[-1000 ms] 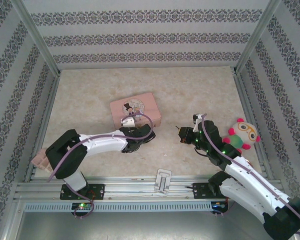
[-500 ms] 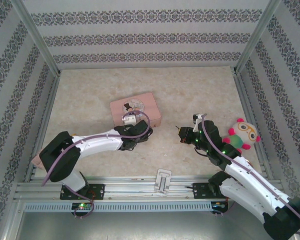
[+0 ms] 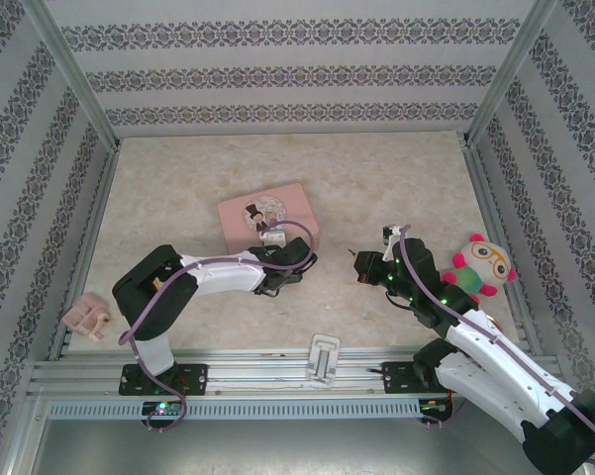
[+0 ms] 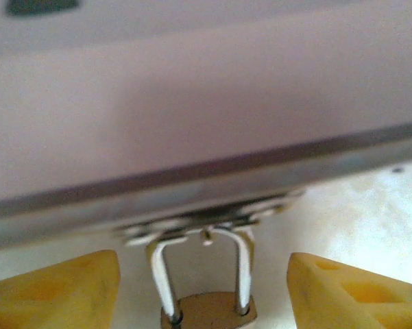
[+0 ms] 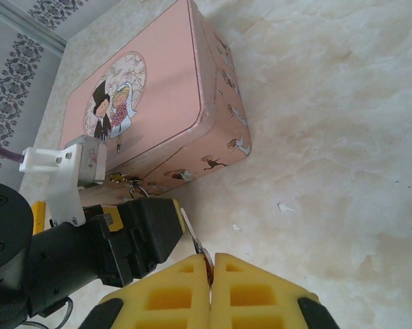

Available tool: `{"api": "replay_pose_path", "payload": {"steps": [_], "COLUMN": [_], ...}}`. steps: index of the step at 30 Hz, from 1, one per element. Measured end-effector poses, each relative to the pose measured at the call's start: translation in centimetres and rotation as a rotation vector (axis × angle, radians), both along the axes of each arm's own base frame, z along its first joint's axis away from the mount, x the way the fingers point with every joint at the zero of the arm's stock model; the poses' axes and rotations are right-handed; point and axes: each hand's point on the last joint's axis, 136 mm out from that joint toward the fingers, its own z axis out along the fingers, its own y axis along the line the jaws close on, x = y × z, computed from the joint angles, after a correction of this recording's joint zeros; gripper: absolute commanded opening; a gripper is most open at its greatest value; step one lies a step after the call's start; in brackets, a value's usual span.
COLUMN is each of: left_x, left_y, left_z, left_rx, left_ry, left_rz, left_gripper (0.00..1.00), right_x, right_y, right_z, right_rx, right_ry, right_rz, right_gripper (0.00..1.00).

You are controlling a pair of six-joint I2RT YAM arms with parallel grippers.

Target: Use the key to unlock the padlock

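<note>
I am straddling the padlock (image 4: 209, 314), hooked at the tin's (image 4: 192, 103) edge, with my left gripper (image 4: 202, 264) parted, touching nothing. My right gripper (image 5: 210, 264) is pinching the key (image 5: 194, 238), well apart. An off-centre squeeze risks twisting the padlock, hiding its keyhole.

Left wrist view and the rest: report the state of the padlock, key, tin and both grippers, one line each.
pink tin: lid closed.
padlock: shut, both shackle legs seated in the body, hooked through the tin's latch.
left gripper: open, fingers either side of the padlock, not touching it.
right gripper: shut on the key.
key: pinched between the pads, blade sticking out, not in the padlock.
</note>
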Motion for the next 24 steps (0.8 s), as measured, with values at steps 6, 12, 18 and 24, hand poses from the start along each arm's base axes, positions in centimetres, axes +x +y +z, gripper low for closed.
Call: {"api": "replay_pose_path", "payload": {"steps": [6, 12, 18, 24], "left_x": [0.4, 0.6, 0.69, 0.61], "left_y": [-0.25, 0.01, 0.11, 0.2], "left_z": [-0.35, -0.51, -0.45, -0.91], "left_rx": [0.011, 0.027, 0.027, 0.028], "left_ry": [-0.004, -0.014, -0.02, -0.012], "left_rz": [0.001, 0.01, 0.022, 0.035], "left_gripper": [0.56, 0.5, 0.49, 0.46], "right_x": [0.05, 0.17, 0.23, 0.2], "right_y": [0.03, 0.12, 0.16, 0.21], "right_z": [-0.09, -0.33, -0.21, -0.19], "right_rx": [-0.001, -0.005, -0.002, 0.001], "right_ry": [0.003, 0.01, 0.004, 0.005], "right_rz": [0.0, 0.0, 0.001, 0.003], "right_gripper": [0.0, 0.0, 0.0, 0.0]}}
